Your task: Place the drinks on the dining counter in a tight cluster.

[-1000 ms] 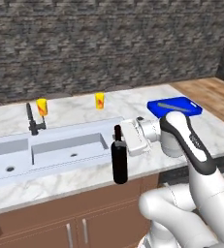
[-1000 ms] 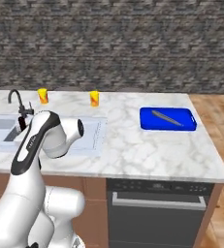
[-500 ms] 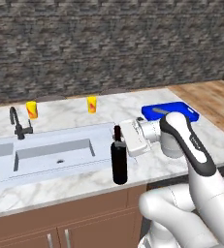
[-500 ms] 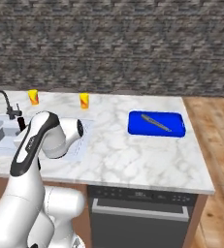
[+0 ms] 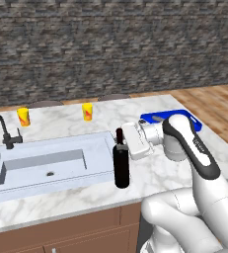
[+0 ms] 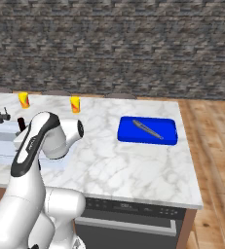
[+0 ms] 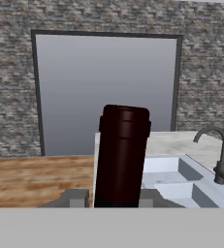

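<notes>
A tall black wine bottle (image 5: 121,167) stands upright at the right front corner of the sink, and my gripper (image 5: 124,144) is shut on its neck. In the hand view the dark neck (image 7: 122,155) rises between my fingertips (image 7: 76,197), with my gripper (image 7: 113,198) closed around it. In the right base view my arm hides the bottle except for its top (image 6: 21,121). The dining counter (image 5: 61,123) is a white marble top (image 6: 133,165). I cannot tell whether the bottle's base touches the marble.
Two short yellow cups (image 5: 23,116) (image 5: 87,111) stand at the counter's back. The inset sink (image 5: 46,163) and black faucet (image 5: 4,131) lie to the left. A blue tray (image 6: 147,130) holding a slim tool sits on the right. Wooden floor lies beyond the right end.
The whole scene has slid left in both base views, so the base has driven right along the counter. The bottle stays gripped in the same pose.
</notes>
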Motion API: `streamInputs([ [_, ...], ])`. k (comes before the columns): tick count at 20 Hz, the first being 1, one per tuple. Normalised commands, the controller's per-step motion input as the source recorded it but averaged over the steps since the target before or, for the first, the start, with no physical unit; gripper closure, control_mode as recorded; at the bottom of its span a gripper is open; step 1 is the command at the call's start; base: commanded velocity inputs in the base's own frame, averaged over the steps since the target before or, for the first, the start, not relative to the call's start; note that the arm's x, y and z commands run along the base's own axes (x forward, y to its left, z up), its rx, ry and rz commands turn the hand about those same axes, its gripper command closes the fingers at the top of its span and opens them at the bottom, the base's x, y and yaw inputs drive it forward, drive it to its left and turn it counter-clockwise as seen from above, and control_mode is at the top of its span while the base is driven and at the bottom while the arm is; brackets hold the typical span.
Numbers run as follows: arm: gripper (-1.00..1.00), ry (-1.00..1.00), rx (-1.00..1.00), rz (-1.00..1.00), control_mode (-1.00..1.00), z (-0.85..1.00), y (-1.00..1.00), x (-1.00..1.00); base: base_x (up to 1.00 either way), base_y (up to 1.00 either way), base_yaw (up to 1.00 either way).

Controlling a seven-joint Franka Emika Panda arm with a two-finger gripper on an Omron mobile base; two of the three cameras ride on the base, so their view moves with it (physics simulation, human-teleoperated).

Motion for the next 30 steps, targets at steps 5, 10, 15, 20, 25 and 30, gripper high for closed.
streamInputs([
  [5, 1.00, 0.00, 0.00, 0.00, 1.00, 0.00, 0.00, 0.00, 0.00, -0.01, 0.00],
  [10, 1.00, 0.00, 0.00, 0.00, 1.00, 0.00, 0.00, 0.00, 0.00, 0.00, 0.00],
  [15, 1.00, 0.00, 0.00, 0.00, 1.00, 0.00, 0.00, 0.00, 0.06, -0.05, 0.00],
  [20, 1.00, 0.01, 0.05, 0.01, -1.00, -0.02, -0.22, 0.32, 0.05, -0.04, 0.00],
  [25, 1.00, 0.03, 0.15, 0.07, -1.00, -0.07, -0.46, 0.49, 0.00, 0.00, 0.00],
  [30, 1.00, 0.05, 0.15, 0.10, -1.00, -0.06, -0.56, 0.43, 0.00, 0.00, 0.00],
])
